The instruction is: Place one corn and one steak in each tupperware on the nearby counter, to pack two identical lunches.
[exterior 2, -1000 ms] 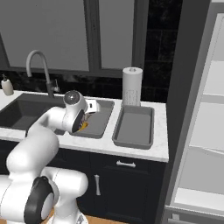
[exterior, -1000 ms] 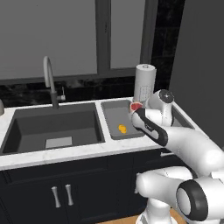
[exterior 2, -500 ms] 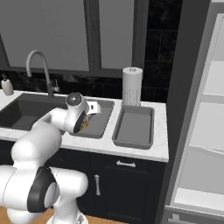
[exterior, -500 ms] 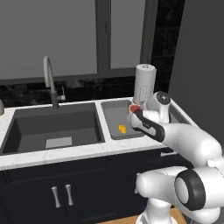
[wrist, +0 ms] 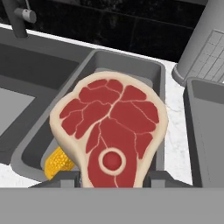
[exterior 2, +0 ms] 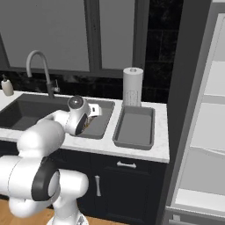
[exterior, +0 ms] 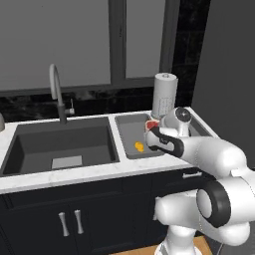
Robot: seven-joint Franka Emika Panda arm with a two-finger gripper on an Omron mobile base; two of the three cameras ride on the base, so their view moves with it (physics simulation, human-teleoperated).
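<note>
My gripper (wrist: 111,179) is shut on a steak (wrist: 111,127), a red chunk with a pale tan rim, held upright between the two fingertips (wrist: 65,177). In the left base view the steak (exterior: 149,124) and gripper (exterior: 151,131) hang over the left grey tupperware (exterior: 124,120). One yellow corn (exterior: 140,146) lies on that tray's floor, below and to the left of the steak (wrist: 59,162). The second tupperware (exterior 2: 134,127) stands to the right on the white counter (exterior 2: 158,149), with nothing in it.
A dark sink basin (exterior: 60,144) with a curved faucet (exterior: 55,89) lies left of the trays. A paper towel roll (exterior 2: 132,85) stands behind them, and a soap bottle (exterior 2: 6,85) at the far left. Tall open shelving (exterior 2: 197,132) borders the counter on the right.
The hand has shifted only slightly over the left tray, still holding the steak. The corn and both trays have stayed put.
</note>
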